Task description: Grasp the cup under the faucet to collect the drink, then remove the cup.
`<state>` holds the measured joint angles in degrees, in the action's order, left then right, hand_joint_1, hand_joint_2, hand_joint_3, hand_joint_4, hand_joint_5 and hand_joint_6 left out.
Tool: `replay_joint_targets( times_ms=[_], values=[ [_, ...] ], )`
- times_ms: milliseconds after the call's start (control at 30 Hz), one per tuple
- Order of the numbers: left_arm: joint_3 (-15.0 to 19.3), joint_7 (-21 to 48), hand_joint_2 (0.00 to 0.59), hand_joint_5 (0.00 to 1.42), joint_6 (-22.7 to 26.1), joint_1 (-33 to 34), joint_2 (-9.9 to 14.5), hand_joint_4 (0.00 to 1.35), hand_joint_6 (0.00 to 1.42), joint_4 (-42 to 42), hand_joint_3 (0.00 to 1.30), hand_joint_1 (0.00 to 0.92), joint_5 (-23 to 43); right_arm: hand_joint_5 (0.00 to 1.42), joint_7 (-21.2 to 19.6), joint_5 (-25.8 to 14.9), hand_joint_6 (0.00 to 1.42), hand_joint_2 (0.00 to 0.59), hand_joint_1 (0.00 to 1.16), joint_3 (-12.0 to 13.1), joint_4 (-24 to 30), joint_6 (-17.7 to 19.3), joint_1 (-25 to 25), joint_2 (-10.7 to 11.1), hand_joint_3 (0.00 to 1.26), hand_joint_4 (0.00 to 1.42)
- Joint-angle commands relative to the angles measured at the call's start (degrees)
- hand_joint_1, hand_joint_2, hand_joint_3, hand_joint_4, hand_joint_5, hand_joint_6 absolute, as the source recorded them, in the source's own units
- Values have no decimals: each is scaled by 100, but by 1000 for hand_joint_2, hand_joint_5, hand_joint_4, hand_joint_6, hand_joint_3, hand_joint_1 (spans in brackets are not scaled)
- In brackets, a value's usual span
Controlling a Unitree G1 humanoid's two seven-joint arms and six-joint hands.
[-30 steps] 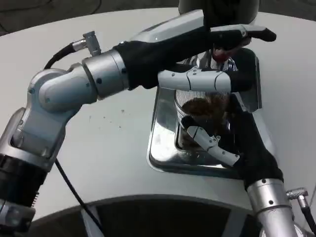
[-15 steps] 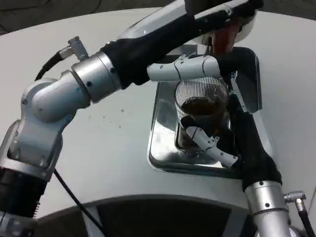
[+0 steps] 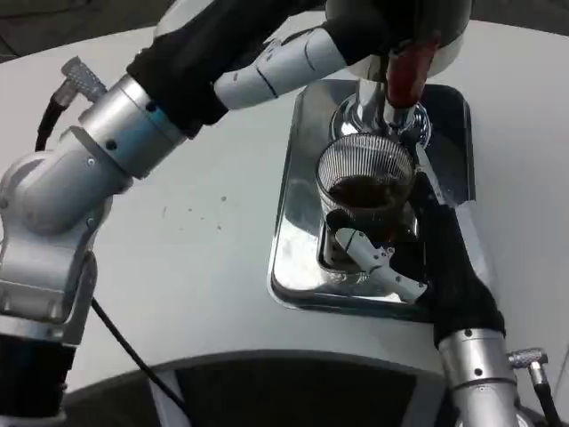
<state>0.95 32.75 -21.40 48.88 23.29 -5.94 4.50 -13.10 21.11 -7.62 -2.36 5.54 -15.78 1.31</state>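
Note:
A ribbed clear cup with dark drink in it is held up above the shiny drip tray, right under the faucet with its red handle. My right hand wraps around the cup from the front and right, white fingers across its lower part. My left hand is raised high at the top of the picture, near the dispenser's top, with its fingers partly out of view.
The chrome faucet base rises at the back of the tray. My left forearm crosses the upper left above the white round table. A black cable hangs near the table's front edge.
My left arm and hand have lifted up and to the left, away from the faucet handle and off the cup's rim. The right hand stays around the cup.

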Motion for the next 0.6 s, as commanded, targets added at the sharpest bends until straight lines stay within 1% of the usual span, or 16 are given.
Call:
replay_joint_targets(
  times_ms=[33,200,367,500,600],
  values=[
    [195,-118,125,268,180,-298,103,197,262,420,205,0,151,207,-94,59,0,238,616,-53,-99,-64,66,-93,57,175],
    [312,-132,131,282,353,-495,165,234,272,687,224,0,210,243,-211,118,19,243,625,-102,-168,-94,41,-151,91,217],
    [373,-125,132,285,507,-784,256,239,274,888,229,0,255,293,-455,234,48,243,626,-141,-273,-115,16,-280,132,270],
    [433,-149,134,287,643,-1063,299,241,275,1097,235,0,290,349,-634,292,91,248,634,-165,-358,-72,6,-376,171,311],
    [493,-167,136,288,761,-1308,321,244,276,1279,238,0,337,400,-799,342,146,240,647,-189,-426,-22,6,-445,208,370]
  ],
)
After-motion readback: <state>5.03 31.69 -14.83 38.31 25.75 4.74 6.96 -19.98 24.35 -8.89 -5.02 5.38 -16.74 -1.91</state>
